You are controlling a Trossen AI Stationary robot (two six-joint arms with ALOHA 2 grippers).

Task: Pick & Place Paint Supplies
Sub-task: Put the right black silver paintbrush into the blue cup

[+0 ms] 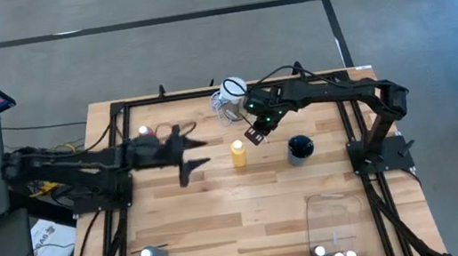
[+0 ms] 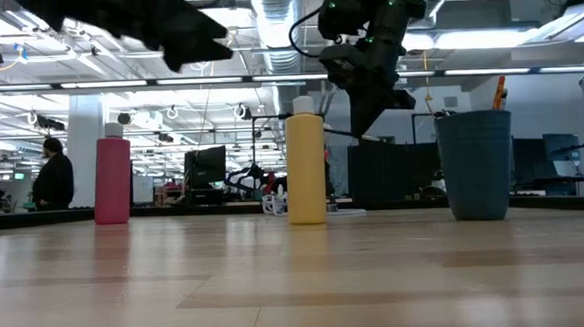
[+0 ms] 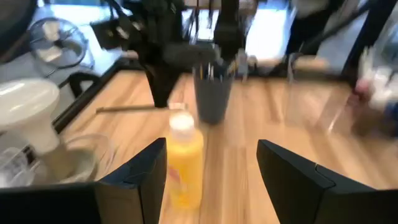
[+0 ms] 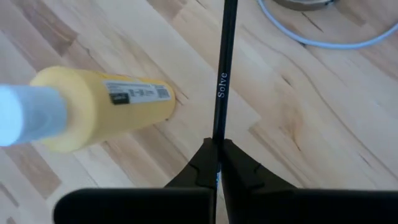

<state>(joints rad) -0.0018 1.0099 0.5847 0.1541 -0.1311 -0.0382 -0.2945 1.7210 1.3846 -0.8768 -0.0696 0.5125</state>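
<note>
Paintbrush (image 4: 222, 81) sits pinched in the closed right gripper (image 4: 217, 163); the dark cup (image 1: 300, 148) lies right of it, the yellow bottle (image 1: 238, 154) left. Left gripper (image 1: 195, 153) open.

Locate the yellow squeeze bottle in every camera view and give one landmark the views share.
High view: yellow squeeze bottle mid-table.
Low view: standing upright at centre.
Left wrist view: ahead, between the open left gripper fingers.
Right wrist view: beside the paintbrush held by the right gripper.
Shared landmark: dark cup.
</note>
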